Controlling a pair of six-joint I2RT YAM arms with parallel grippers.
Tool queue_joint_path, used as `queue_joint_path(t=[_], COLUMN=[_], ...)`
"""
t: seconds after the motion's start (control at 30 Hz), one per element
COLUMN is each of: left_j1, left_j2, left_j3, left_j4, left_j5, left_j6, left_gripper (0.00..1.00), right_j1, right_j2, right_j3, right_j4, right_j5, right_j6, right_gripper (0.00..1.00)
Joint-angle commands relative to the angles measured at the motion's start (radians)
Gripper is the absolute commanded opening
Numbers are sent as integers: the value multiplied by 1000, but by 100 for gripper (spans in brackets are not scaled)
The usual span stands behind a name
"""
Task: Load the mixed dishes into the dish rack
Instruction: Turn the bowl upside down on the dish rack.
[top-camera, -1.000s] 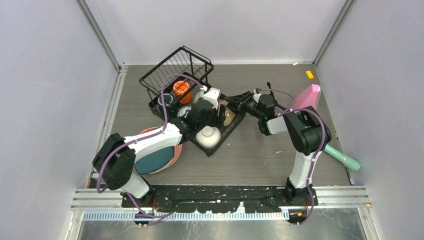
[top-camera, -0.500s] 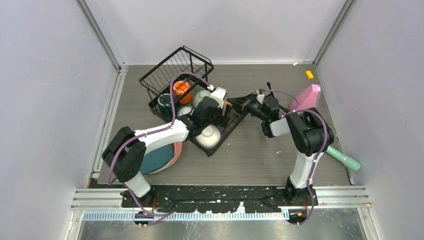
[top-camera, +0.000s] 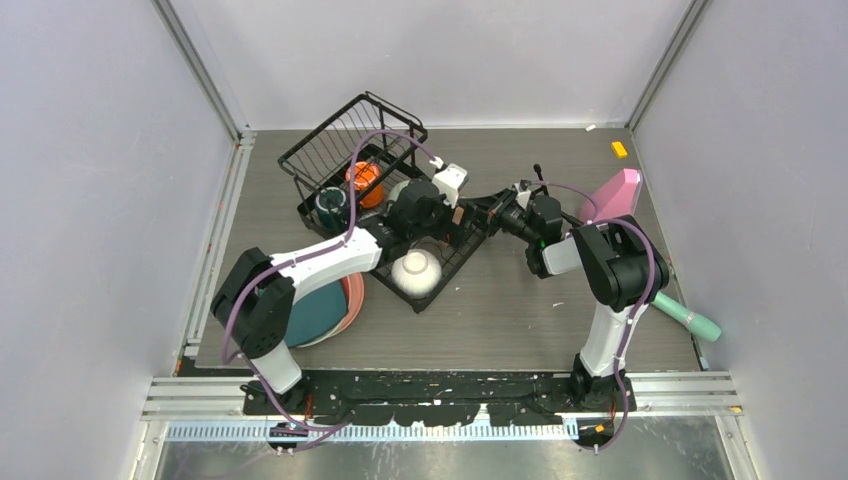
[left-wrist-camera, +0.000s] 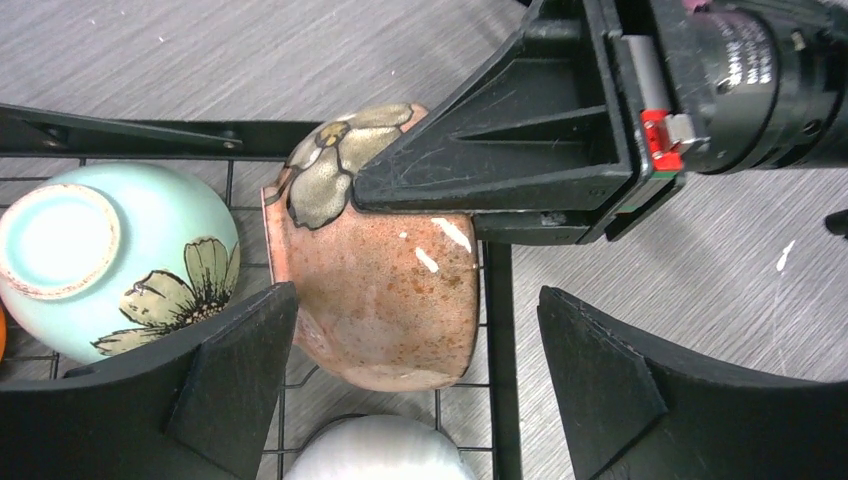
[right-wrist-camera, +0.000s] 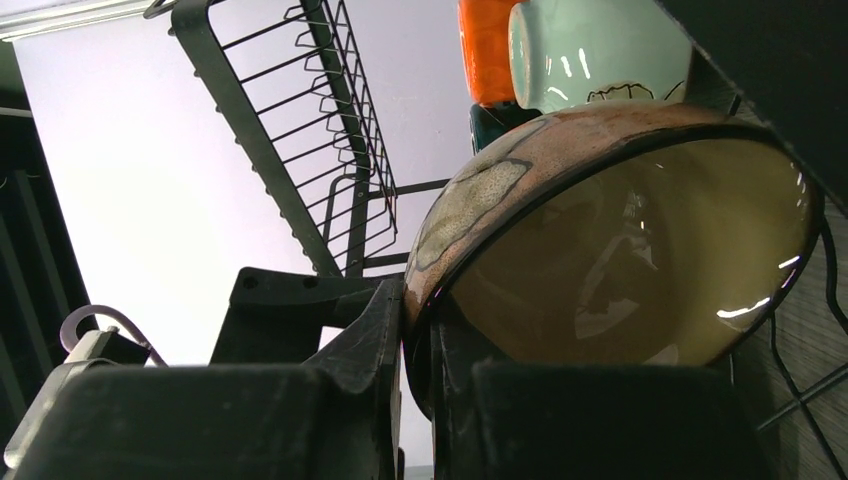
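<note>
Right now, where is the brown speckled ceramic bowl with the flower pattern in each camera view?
Top external: the brown speckled ceramic bowl is just right of centre; only a sliver shows.
Left wrist: centre of the picture, lying on its side.
Right wrist: right half, glossy inside towards the camera.
Shared landmark: the mint ceramic bowl next to it.

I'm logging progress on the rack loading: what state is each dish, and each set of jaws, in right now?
Tan bowl: on its side at the rack edge, held by its rim.
Mint bowl: upside down in rack.
White bowl: upside down in rack.
Orange mug: in rack.
Green mug: in rack.
Plates: stacked on the table, not loaded.
Left gripper: open, straddling tan bowl.
Right gripper: shut on tan bowl.
</note>
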Motion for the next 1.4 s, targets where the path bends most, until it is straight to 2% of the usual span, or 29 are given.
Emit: queue_joint_path(t=[0.0,0.27,0.47,0.57,0.63,0.8,1.13,1.37], left_j1=[15,31,31,31,31,31,33,56], left_j2=[29,61,74,94,119,141,136,134], left_j3=[46,93,117,124,144,123,95,83], left_j4=[-52,-116,-164,-170,-190,-154,-96,-86], left_j5=[34,36,-40,-34,-11,46,175,236], left_j6=[49,55,40,41,43,25,16,-10], left_gripper=[93,94,95,95,92,79,81,61], right_j1=[-26,-34,-39,-39,-39,-40,-40,-40], right_j2=[37,38,32,29,27,25,32,25], right_j3=[-28,-36,-39,-39,-40,-41,-40,-42], right_j4=[-4,8,8,7,8,13,22,20], right_j5=[24,22,18,16,15,5,0,-1], right_j6=[-26,-21,-20,-20,-20,-18,-12,-12], right_gripper=[3,3,3,4,4,5,9,11])
